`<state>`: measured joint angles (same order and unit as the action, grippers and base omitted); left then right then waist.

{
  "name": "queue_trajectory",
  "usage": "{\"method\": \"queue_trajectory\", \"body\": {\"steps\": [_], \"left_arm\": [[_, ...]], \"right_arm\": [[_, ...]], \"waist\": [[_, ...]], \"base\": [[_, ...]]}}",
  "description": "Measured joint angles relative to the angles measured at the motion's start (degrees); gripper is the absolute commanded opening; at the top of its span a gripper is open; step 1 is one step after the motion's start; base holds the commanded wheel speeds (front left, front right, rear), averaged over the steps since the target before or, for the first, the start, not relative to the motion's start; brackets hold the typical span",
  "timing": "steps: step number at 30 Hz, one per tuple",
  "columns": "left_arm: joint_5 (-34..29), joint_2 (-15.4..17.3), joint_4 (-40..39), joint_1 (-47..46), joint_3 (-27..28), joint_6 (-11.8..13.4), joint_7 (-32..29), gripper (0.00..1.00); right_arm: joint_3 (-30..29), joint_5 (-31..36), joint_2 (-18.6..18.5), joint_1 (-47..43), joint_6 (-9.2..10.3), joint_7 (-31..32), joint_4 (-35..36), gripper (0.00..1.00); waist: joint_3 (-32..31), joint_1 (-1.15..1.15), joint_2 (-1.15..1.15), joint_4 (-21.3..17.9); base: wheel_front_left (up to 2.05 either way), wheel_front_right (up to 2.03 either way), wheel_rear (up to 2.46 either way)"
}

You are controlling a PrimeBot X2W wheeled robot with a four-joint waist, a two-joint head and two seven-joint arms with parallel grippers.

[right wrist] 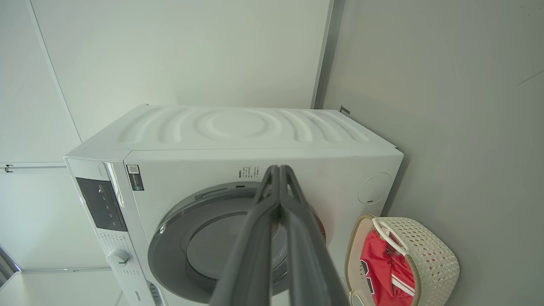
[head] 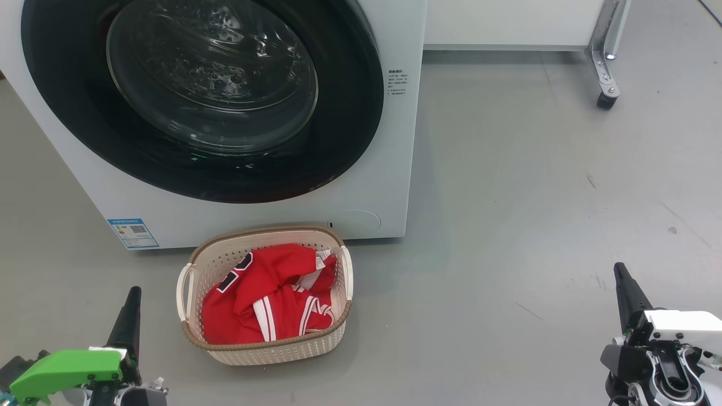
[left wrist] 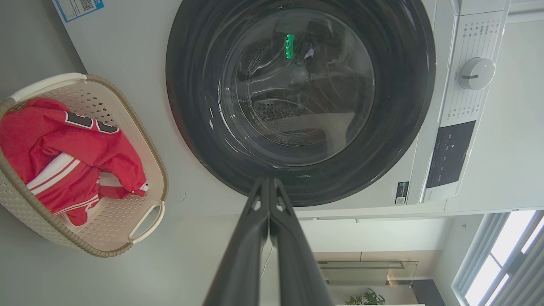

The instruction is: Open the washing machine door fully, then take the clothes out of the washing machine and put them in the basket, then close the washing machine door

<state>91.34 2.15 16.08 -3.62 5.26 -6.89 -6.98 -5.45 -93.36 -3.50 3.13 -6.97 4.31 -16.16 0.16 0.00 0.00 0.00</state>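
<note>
The white washing machine (head: 389, 186) fills the upper left of the head view, and its black-rimmed washing machine door (head: 208, 84) lies flat against the front. On the floor just in front stands the cream basket (head: 265, 232), holding the red clothes (head: 265, 296). My left gripper (head: 133, 293) is low at the left, short of the basket, shut and holding nothing. My right gripper (head: 620, 270) is at the lower right over bare floor, also shut and holding nothing. In the left wrist view the left gripper (left wrist: 268, 180) points at the door (left wrist: 297, 85); the basket (left wrist: 144, 140) is at its left.
A white stand with a metal leg and a caster (head: 605, 100) sits at the back right. Grey floor (head: 536, 197) stretches to the right of the machine. The machine's dial (left wrist: 476, 73) and dark control panel (left wrist: 450, 153) appear in the left wrist view.
</note>
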Motion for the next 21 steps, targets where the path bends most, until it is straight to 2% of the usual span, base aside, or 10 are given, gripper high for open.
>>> {"method": "queue_trajectory", "body": {"steps": [21], "left_arm": [[0.0,0.0,-0.1,0.0,-0.1,0.0,0.0,0.0]], "right_arm": [[-0.1,0.0,0.0,0.0,0.0,0.0,0.0,0.0]], "waist": [[0.0,0.0,0.0,0.0]], "base": [[0.0,0.0,0.0]]}}
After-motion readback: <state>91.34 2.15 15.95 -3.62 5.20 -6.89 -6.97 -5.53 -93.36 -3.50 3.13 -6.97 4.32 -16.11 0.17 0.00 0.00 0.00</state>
